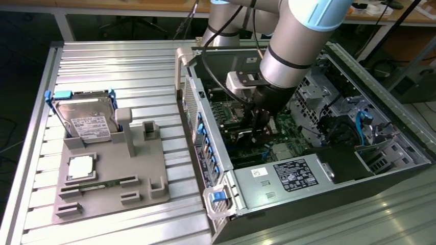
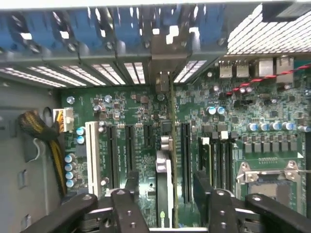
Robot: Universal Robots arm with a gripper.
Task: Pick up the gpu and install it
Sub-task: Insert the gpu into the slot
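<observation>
a: what do we see on the bench?

b: in the exterior view we see an open computer case [image 1: 381,168] lying on its side on a ribbed metal table [image 1: 109,61], with the robot arm [image 1: 299,46] reaching down into it from the far side. its gripper [image 1: 261,133] sits low over the motherboard [image 1: 238,112], roughly in the middle of the case.

a: and the gpu?

b: in the wrist view we see the gpu [image 2: 166,160] standing on edge on the green motherboard [image 2: 243,121], among the long black expansion slots [image 2: 185,160]. its silver bracket [image 2: 168,58] reaches up to the rear slot openings of the case, beside the blue retention clips [image 2: 97,24]. we cannot tell whether it is pressed fully into its slot.

a: is the gripper holding it?

b: no. we see the two black fingers [image 2: 127,206] standing apart, one on each side of the card, with a gap between each finger and the card's edge.

a: anything else nearby?

b: on the exterior view's left, well apart from the case, we see a grey parts holder [image 1: 109,173] on the table. a silver hard drive [image 1: 83,120] with blue rails leans in its far end, and a narrow green ram stick [image 1: 102,185] lies in a groove near its front.
</observation>
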